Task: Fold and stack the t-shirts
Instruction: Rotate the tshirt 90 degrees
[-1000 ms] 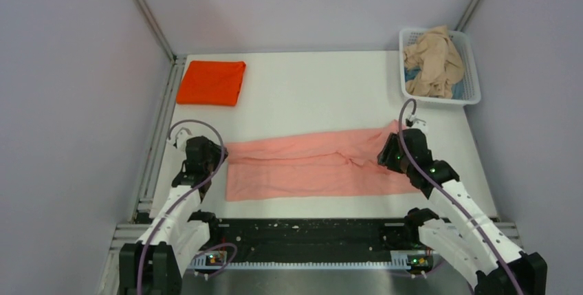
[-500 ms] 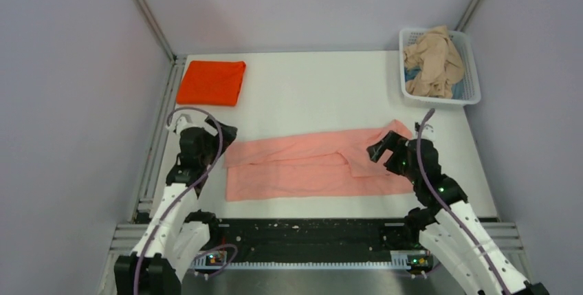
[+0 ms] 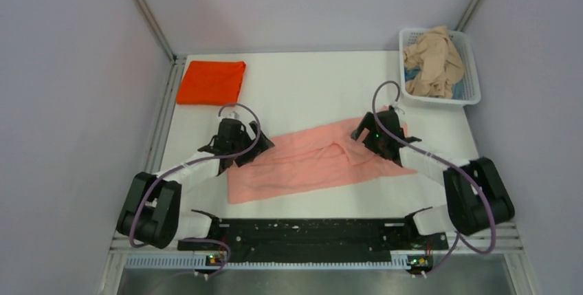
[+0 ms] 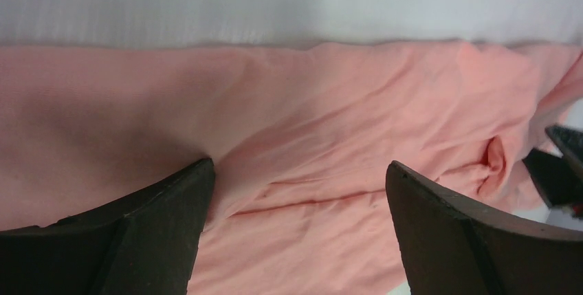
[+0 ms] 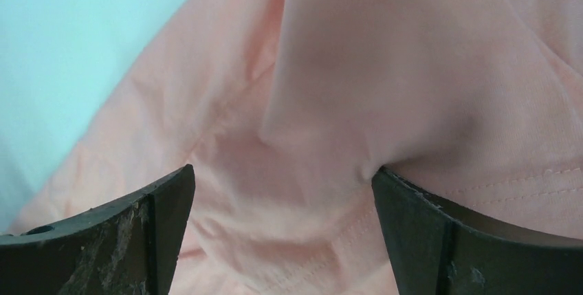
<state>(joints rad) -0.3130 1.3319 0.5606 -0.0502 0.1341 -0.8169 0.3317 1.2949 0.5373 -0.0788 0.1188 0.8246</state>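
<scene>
Far-left corner of the white table (image 3: 309, 89): bright orange-red t-shirt (image 3: 211, 82), folded to a flat square.

Left arm: elbow folded out to the left. The left gripper (image 4: 297, 169) is over the left end of the salmon-pink t-shirt (image 3: 302, 164), its dark fingers (image 4: 158, 226) spread wide. One tip dents the cloth; nothing is pinched.

Salmon-pink t-shirt: a long soft strip across mid-table, creased, with a stitched hem showing. Both ends are partly hidden under the grippers.

Right arm: elbow folded out to the right. The right gripper (image 5: 283, 171) is on the shirt's right end, likewise spread.

Far right: white lattice basket (image 3: 473, 85) holding the crumpled beige-tan t-shirt (image 3: 433, 61). Something blue (image 3: 411, 75) lies beneath it, mostly covered.
</scene>
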